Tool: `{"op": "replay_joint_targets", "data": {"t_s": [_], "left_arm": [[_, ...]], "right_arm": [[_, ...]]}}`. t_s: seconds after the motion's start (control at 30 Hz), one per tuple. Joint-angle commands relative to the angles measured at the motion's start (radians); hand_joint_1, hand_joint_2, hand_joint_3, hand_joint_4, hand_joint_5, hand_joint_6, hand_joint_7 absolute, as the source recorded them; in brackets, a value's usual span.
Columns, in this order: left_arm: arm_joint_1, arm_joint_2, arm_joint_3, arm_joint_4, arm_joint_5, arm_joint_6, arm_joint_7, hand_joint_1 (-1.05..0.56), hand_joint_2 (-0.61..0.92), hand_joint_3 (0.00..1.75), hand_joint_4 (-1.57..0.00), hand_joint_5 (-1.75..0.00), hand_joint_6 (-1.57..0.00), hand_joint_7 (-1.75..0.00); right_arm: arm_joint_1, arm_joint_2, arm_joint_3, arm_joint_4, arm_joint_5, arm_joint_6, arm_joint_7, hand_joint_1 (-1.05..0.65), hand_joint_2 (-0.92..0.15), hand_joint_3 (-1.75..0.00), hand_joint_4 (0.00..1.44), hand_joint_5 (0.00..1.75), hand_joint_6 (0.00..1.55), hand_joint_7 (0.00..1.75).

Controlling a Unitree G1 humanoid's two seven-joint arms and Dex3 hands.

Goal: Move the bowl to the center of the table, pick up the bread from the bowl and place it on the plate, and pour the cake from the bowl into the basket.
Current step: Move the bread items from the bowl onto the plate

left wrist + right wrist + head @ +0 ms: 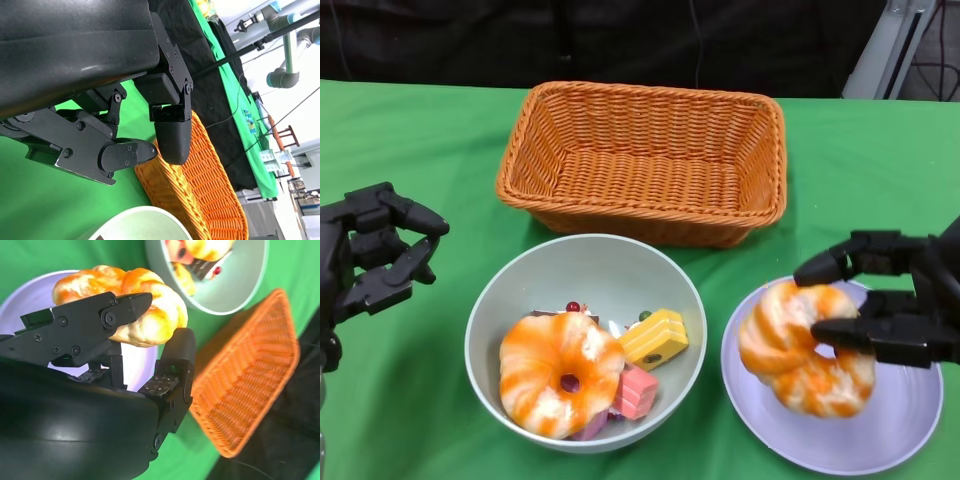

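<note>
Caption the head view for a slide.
Right hand holds bread over the plate; bowl still holds bread and cake.

Woven wicker basket [645,160] – smooth matt bowl [520,290], glossy plate [910,430], green cloth table [420,150].

- The right hand [880,300] reaches in from the right edge of the head view, fingers [122,310] and thumb closed around a bread ring [800,345], pinching it through its hole.
- The left hand [375,255] hovers at the left edge, empty, fingers [117,155] loosely curled, tips nearly touching.
</note>
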Motion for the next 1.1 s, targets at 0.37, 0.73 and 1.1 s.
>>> {"op": "replay_joint_targets", "data": {"t_s": [0.37,0.73,1.1], "left_arm": [[-0.006,0.018,0.004,0.012,-0.009,-0.015,-0.013,-0.1,0.76,0.6,-0.85,-1.43,-0.85,-1.03],[-0.002,0.022,-0.006,0.009,0.015,-0.021,0.006,-0.1,0.76,0.58,-0.84,-1.43,-0.85,-1.04],[-0.002,0.019,-0.006,0.01,0.02,-0.017,0.001,-0.11,0.76,0.57,-0.85,-1.43,-0.85,-1.05]], "right_arm": [[-0.007,-0.078,0.086,0.131,-0.062,-0.048,-0.017,-0.15,-0.92,-0.12,0.66,1.3,0.68,0.9],[-0.007,-0.084,0.13,0.175,-0.128,-0.123,-0.052,-0.16,-0.92,-0.09,0.7,1.18,0.73,0.78],[-0.014,-0.186,0.275,0.135,-0.337,-0.185,-0.022,-0.27,-0.92,-0.06,0.66,0.22,0.72,0.01]]}}
